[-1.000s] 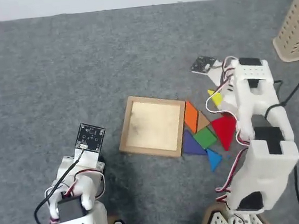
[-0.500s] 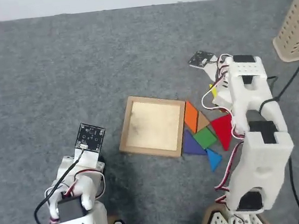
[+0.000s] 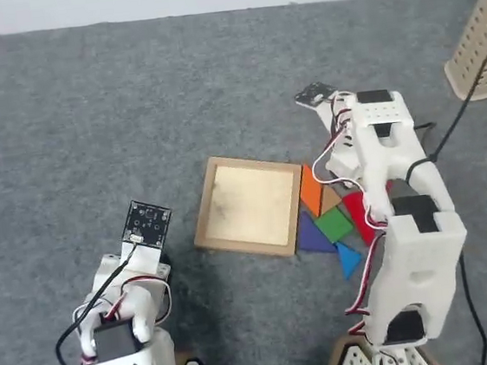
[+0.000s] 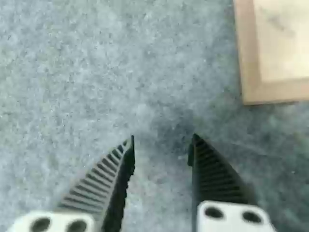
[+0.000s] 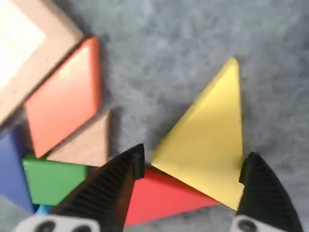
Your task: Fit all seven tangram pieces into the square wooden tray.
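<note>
Right end effector (image 5: 193, 154) gapes over the yellow triangle (image 5: 207, 140), which lies flat on the surface (image 3: 87, 103) right of the empty tray (image 3: 246, 245), butting the red triangle (image 5: 164, 195). Risk: slanted edges squirt it out on closing, or a finger snags red. Left end effector (image 4: 161, 142) released too, near the tray.

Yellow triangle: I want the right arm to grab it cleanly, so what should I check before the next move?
1. Right hand open: ok, fingers apart.
2. Yellow triangle between its fingers: ok in the right wrist view.
3. Triangle clear of neighbours: not ok, the red triangle lies against one edge.
4. Wooden tray free to take it: ok, no piece inside.
5. Left hand out of the way: ok, open over carpet beside the tray.
6. Right hand low enough to grip: cannot tell.
</note>
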You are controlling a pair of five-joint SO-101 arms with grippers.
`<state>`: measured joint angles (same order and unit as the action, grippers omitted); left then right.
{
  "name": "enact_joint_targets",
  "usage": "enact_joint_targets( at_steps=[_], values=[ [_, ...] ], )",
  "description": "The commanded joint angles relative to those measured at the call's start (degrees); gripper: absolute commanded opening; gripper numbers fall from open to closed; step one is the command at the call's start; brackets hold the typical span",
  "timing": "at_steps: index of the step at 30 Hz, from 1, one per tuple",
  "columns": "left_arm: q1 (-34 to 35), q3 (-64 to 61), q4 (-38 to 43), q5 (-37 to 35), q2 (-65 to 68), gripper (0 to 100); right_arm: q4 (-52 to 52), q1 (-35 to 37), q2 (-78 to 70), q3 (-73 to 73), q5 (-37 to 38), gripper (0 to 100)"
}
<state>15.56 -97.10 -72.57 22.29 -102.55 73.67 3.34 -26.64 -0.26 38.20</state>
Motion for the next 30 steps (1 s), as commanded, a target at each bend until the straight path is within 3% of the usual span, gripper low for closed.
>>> enact_joint_targets(
  at_steps=[1,12,20,25,30],
  values=[
    [0.0,0.4,-0.18,-0.35,-0.62,18,1.19,-0.13,3.65,-2.9,1.67,32.4],
    [0.0,0.4,-0.18,-0.35,-0.62,18,-2.07,-0.75,-2.24,-3.16,1.41,31.7],
    [0.0,0.4,-0.18,-0.35,-0.62,18,-2.07,-2.51,-2.51,-3.08,1.05,18.0],
    [0.0,0.4,-0.18,-0.35,-0.62,18,-1.89,-3.21,-1.45,-3.6,1.05,18.3],
    [0.0,0.4,-0.18,-0.35,-0.62,18,2.77,-2.86,4.7,-5.54,0.26,28.2]
  ],
)
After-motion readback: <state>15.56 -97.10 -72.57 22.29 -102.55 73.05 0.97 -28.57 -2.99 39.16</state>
